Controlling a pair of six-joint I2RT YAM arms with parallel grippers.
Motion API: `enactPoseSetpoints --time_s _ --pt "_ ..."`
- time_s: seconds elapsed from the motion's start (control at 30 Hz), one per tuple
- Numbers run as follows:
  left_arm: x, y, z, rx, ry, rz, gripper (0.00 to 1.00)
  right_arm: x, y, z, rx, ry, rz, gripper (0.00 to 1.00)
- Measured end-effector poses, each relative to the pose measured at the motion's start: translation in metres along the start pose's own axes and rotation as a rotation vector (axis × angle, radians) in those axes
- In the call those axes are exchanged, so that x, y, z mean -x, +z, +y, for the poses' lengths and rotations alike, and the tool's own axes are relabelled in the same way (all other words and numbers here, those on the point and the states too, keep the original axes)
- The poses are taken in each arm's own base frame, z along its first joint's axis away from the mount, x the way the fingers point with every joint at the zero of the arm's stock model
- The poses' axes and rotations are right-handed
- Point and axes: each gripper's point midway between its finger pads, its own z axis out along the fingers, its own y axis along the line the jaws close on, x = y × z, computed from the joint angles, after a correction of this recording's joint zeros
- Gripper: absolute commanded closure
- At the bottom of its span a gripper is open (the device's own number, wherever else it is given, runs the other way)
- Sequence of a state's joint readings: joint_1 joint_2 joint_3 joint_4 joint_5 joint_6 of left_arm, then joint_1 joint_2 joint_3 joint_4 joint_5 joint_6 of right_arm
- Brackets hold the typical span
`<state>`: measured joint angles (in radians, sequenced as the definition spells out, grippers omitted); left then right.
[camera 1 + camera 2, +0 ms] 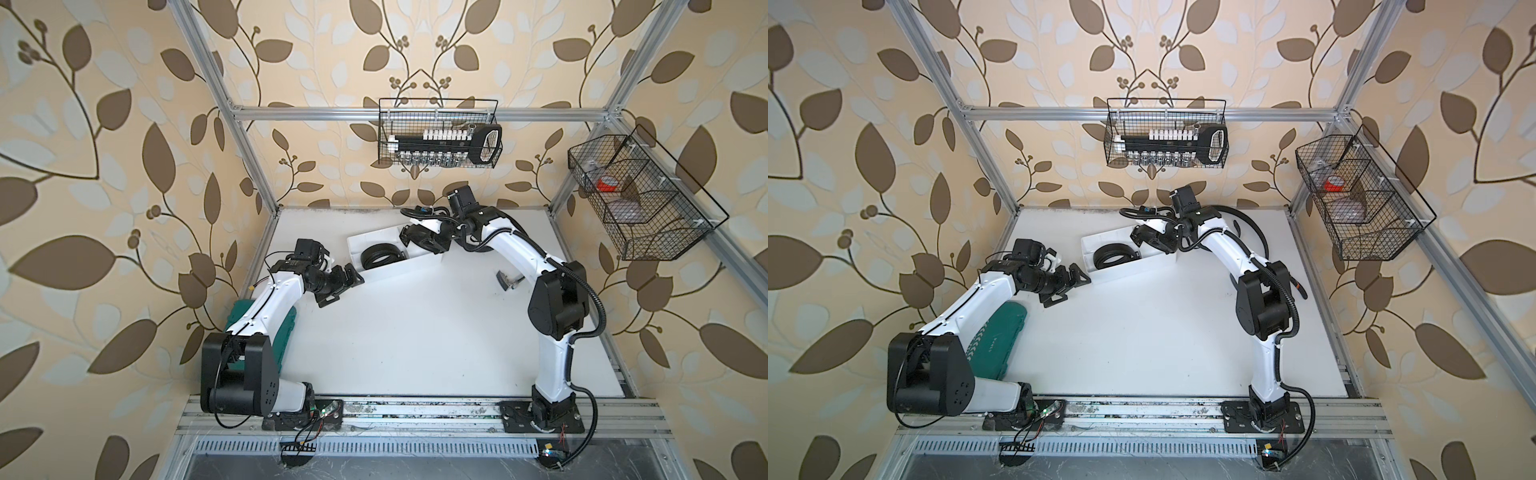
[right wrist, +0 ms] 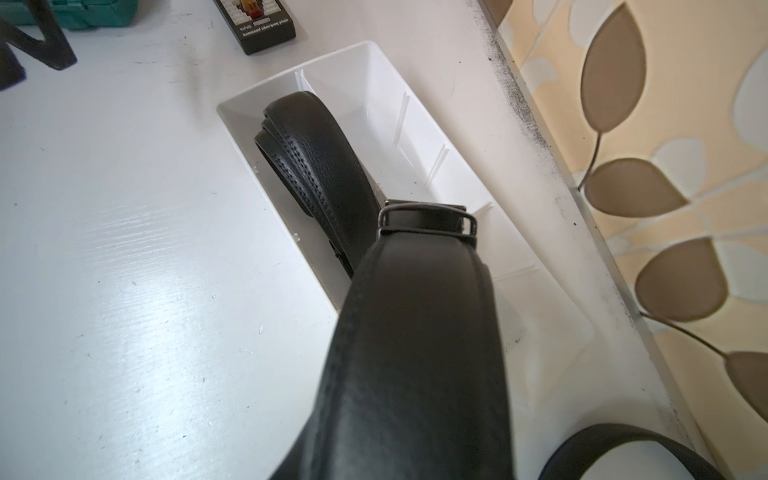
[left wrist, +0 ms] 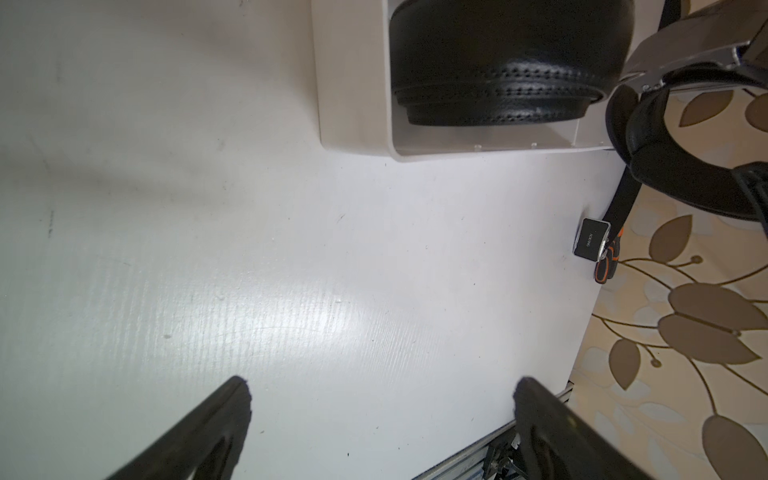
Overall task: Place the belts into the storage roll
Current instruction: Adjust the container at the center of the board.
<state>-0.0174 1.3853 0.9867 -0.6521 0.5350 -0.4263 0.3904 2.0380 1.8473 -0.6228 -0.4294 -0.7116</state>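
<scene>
Now the right gripper (image 1: 409, 239) clasps a belt (image 2: 415, 332) over the storage roll (image 2: 353, 79). Next it must lower and release it. The left gripper (image 3: 382, 384) waits, spread wide.

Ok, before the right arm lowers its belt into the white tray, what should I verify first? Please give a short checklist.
1. Right end effector grips the held belt: ok.
2. Its buckle hangs over the storage roll: ok.
3. Bare compartment beside the coiled belt: ok.
4. Left end effector open and empty: ok.
5. Third belt lies outside the storage roll: not ok.
</scene>
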Motion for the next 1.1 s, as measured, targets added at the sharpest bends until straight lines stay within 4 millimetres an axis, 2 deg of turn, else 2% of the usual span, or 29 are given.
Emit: enactPoseSetpoints --time_s 0.23,0.53,0.7,0.8,1.1 --pt "0.001 -0.001 -0.001 -0.014 -0.002 -0.001 0.01 0.002 0.005 0.0 0.008 -0.02 -0.018 0.79" --pt "0.003 -0.002 0.0 -0.015 -0.007 -0.006 0.01 -0.003 0.029 -0.006 0.047 -0.05 -0.006 0.81" --pt "0.004 -0.002 0.001 -0.015 -0.011 -0.01 0.01 -0.004 0.03 -0.002 0.069 -0.048 -0.013 0.83" --pt "0.004 -0.003 -0.001 -0.022 -0.01 -0.008 0.01 -0.008 0.03 0.006 0.086 -0.035 -0.022 0.83" --pt "0.005 -0.004 -0.004 -0.047 -0.014 -0.005 0.01 -0.016 0.012 0.045 0.164 0.066 -0.047 0.86"
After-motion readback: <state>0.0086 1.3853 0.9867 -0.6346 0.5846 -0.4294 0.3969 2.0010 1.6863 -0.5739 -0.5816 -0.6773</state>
